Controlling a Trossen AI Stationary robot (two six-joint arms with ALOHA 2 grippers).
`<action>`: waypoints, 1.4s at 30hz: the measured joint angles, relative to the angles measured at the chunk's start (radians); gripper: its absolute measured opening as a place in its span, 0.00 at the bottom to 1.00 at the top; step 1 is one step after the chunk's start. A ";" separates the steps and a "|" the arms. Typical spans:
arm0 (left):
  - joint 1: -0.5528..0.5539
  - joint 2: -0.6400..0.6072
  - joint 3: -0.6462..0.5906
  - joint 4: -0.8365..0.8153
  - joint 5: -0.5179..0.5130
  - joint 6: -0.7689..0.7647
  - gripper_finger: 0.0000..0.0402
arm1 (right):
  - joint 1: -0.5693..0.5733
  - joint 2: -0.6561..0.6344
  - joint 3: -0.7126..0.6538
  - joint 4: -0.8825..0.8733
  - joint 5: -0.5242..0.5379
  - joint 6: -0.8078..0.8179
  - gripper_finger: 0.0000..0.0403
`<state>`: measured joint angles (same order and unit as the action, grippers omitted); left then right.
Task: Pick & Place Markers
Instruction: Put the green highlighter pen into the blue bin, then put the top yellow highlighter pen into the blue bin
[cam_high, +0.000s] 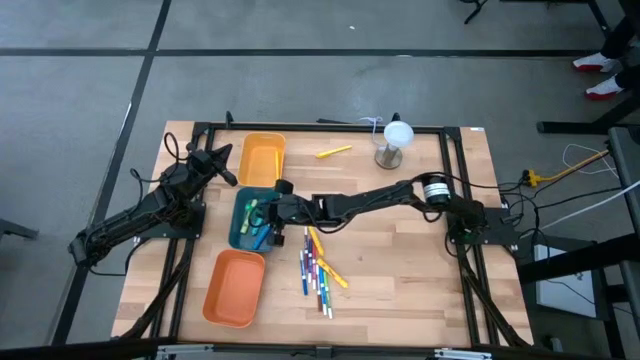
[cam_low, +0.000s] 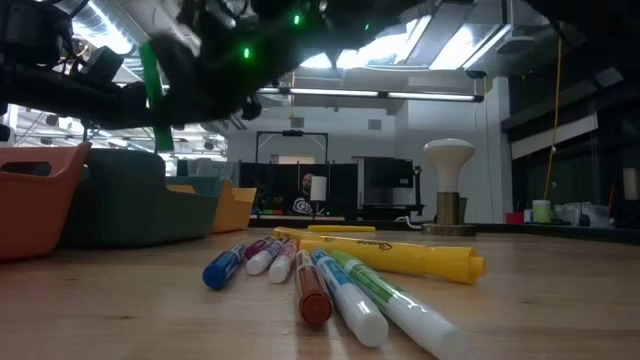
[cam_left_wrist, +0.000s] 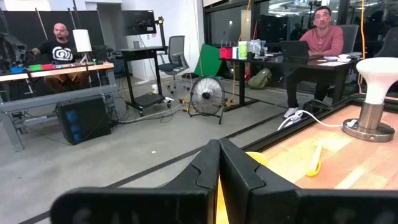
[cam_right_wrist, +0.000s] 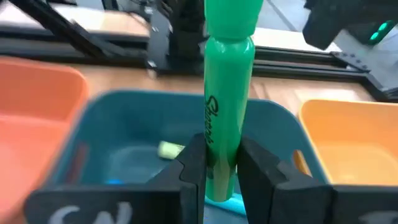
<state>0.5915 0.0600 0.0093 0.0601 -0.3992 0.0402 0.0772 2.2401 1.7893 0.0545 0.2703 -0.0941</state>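
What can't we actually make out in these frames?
- Teal tray contents, high view: the right hand and arm cover part of it; markers inside can't be counted.
- Same tray, right wrist view: the held green marker blocks the middle; the items behind it are blurred.
- Marker pile, high view: too small to count.
- Right hand, low view: dark blur at the top edge.
- Left hand, own wrist view: shut, cut off at the bottom.

I see three trays (cam_high: 243, 222) in a row on the counter (cam_high: 400, 270), left of centre. Loose markers (cam_high: 318, 268) lie right of them; the middle tray seems to hold several.
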 joint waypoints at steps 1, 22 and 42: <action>0.000 0.000 0.000 0.000 0.000 0.000 0.02 | -0.005 0.005 0.000 -0.002 0.001 -0.030 0.17; 0.000 0.000 0.000 0.000 0.000 0.000 0.03 | -0.023 0.017 -0.001 0.015 -0.009 -0.411 0.25; 0.000 0.000 0.000 0.000 0.000 0.000 0.02 | -0.028 0.017 -0.001 0.016 -0.010 -0.388 0.47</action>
<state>0.5919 0.0601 0.0090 0.0601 -0.3993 0.0402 0.0490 2.2574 1.7885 0.0708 0.2600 -0.4820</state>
